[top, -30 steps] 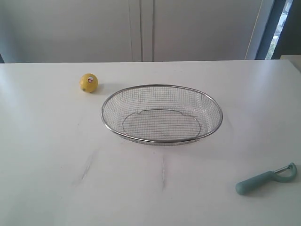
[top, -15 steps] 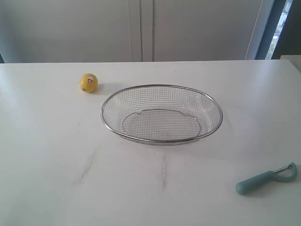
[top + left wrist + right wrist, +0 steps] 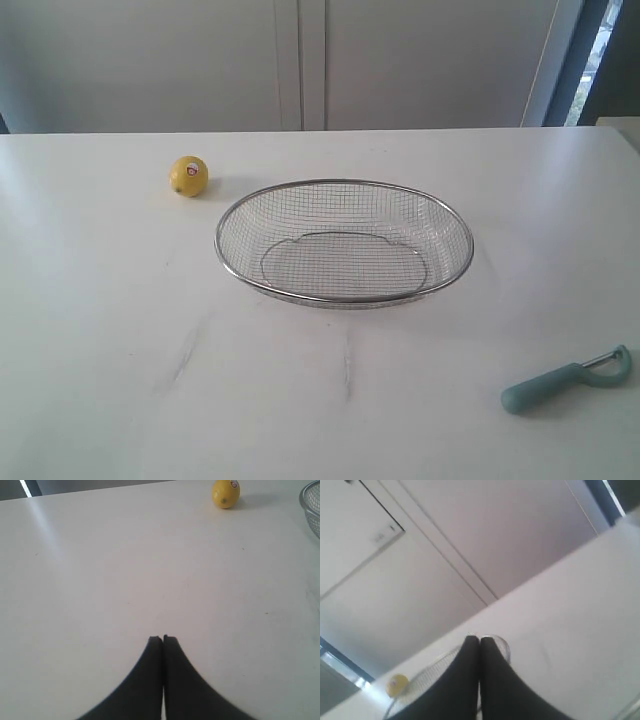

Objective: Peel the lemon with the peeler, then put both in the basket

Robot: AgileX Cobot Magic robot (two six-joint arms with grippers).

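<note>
Exterior view: the lemon (image 3: 188,176) sits on the white worktop (image 3: 100,330) on the far left, just beyond the left end of the basket (image 3: 343,183) and apart from its rim. The basket stands empty in the middle. The peeler (image 3: 565,382) lies alone near the front right corner, well apart from the basket. Its long axis slants, with the handle end toward the middle front and the blade head toward the right edge. Neither arm shows here.

Left wrist view: the left claw (image 3: 163,639) is clenched with its tips pressed together, holding nothing, above bare worktop. The lemon lies well ahead of it and off to one side, with a sliver of basket rim at the frame's edge. By this layout the left arm looks the nearer one for the lemon.

Right wrist view: the right claw (image 3: 479,638) is likewise clenched and empty, pointing across the basket toward the distant lemon. The peeler is only a blurred bit at this frame's lower right corner, so I judge the right arm, though nearer, must turn down toward it and line up across the slanted handle.
</note>
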